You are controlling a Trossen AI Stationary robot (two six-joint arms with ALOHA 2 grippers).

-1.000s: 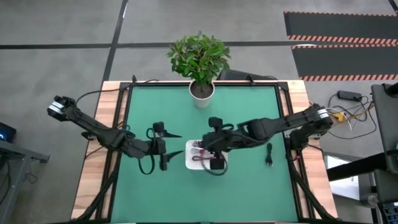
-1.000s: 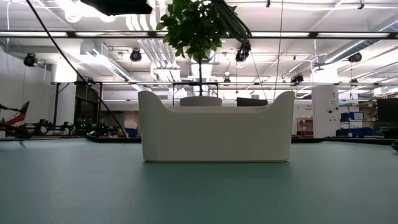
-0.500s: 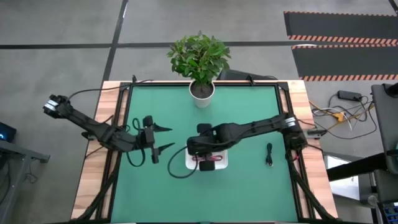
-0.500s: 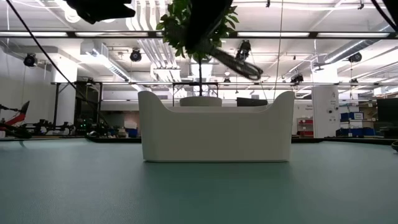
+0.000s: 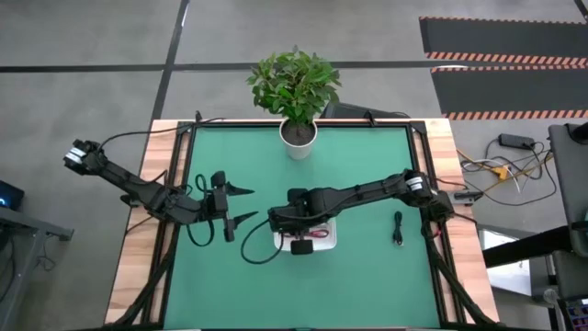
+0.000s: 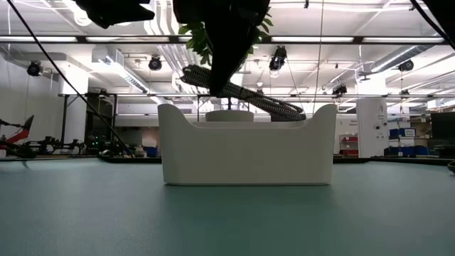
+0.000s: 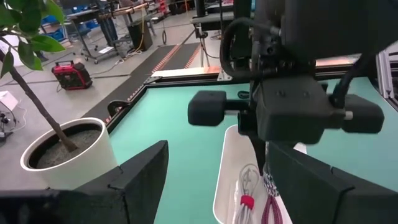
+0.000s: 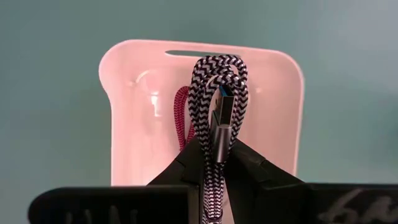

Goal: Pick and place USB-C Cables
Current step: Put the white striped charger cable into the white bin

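Note:
My right gripper [image 5: 299,241] hangs over the white tray [image 5: 329,241] near the table's middle, shut on the grey-brown braided USB-C cable [image 8: 217,81]. Inside the tray lie the magenta-pink cable [image 8: 181,118] and the white-grey cable [image 7: 247,186] with a red tie. The black cable [image 5: 398,228] lies on the green mat to the tray's right. My left gripper [image 5: 241,204] hovers open to the left of the tray, its fingers pointing at it. In the low view the tray [image 6: 247,153] shows side-on, and its wall hides the cables inside. My right gripper pinches the bundled grey-brown cable between its two fingers [image 8: 252,163], coming from above and pointing down. The bundle's looped end [image 8: 219,65] and a metal plug [image 8: 217,121] stick out past the fingertips. The cable sticks out sideways above the tray [image 7: 267,180].
A potted plant [image 5: 296,87] in a white pot stands at the far edge of the mat. Wooden borders run along the table's left and right sides. A sleeved robot wire [image 6: 245,92] sags above the tray. Bare green mat lies near of the tray.
My right gripper, still shut on the braided cable, has shifted a little toward the table's left edge above the tray, and its arm has stretched out low across the mat. My left gripper has drawn back toward the left edge, away from the tray, and has stayed open.

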